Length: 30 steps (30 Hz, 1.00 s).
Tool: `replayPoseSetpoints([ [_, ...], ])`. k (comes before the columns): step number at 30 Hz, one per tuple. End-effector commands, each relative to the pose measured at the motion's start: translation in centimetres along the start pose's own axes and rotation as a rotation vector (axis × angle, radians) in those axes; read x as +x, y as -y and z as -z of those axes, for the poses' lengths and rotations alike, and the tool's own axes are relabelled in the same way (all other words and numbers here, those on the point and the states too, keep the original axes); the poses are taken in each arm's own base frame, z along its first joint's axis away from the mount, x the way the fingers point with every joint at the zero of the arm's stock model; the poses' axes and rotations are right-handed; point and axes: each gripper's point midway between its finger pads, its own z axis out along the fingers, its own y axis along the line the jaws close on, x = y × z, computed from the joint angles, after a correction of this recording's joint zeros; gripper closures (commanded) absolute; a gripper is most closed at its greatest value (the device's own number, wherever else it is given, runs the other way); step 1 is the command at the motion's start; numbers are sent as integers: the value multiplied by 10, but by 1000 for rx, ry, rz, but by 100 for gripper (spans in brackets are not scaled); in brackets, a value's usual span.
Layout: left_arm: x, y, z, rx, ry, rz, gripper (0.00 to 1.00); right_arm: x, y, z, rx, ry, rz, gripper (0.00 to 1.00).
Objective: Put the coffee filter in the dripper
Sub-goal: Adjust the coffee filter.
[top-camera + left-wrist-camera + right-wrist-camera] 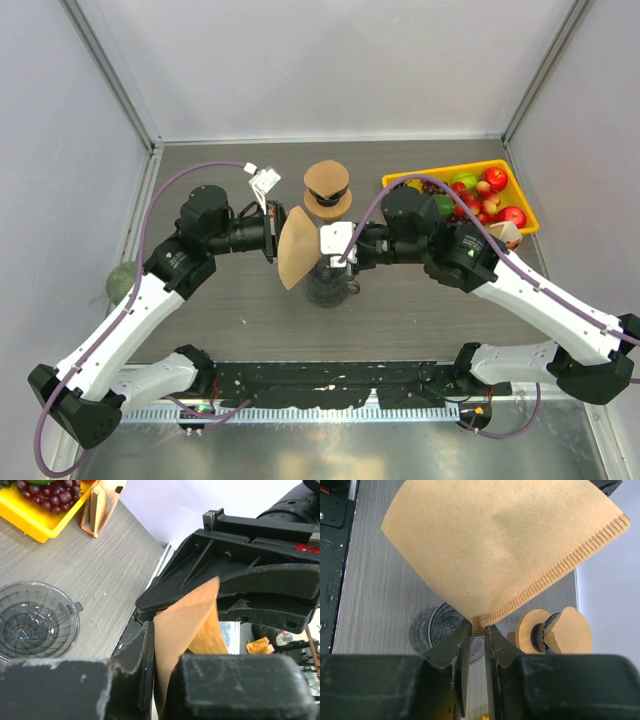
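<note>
The brown paper coffee filter (297, 247) hangs in the air between both arms, fanned out flat above the table. My left gripper (275, 235) is shut on its wide edge; in the left wrist view the filter (187, 625) runs up between the left gripper's (162, 650) fingers. My right gripper (325, 243) pinches the pointed tip, and in the right wrist view the right gripper (477, 630) has the filter's (495, 545) seamed corner squeezed between its pads. The clear dripper (330, 285) stands on the table just below the filter, seen also as the dripper (437, 627) under the right fingers.
A wooden stand with stacked filters (327, 188) sits behind the dripper. A yellow tray (440, 170) of fruit is at the back right, with a small brown paper object (505, 232) beside it. A green ball (122, 280) lies at the left wall.
</note>
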Motion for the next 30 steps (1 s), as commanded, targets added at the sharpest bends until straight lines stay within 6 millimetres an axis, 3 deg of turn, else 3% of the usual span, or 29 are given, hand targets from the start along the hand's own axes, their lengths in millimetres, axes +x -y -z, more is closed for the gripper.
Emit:
replayPoseSetpoints([
  [1,-8,4,4,0,29,-17,86,-6,-2,9,-3,25,37,83],
  [7,-6,7,5,19,23,-29,80,-5,-4,10,-8,22,45,95],
  [12,-7,7,13,9,26,-89,64,-2,-10,15,-20,24,56,95],
  [17,-2,15,25,46,15,-297,44,-7,-23,20,-89,67,31,95],
  [25,4,21,32,100,-5,-534,40,-19,-54,22,-318,112,-42,95],
  [30,4,20,32,96,-18,-566,42,-27,-57,23,-363,131,-66,95],
])
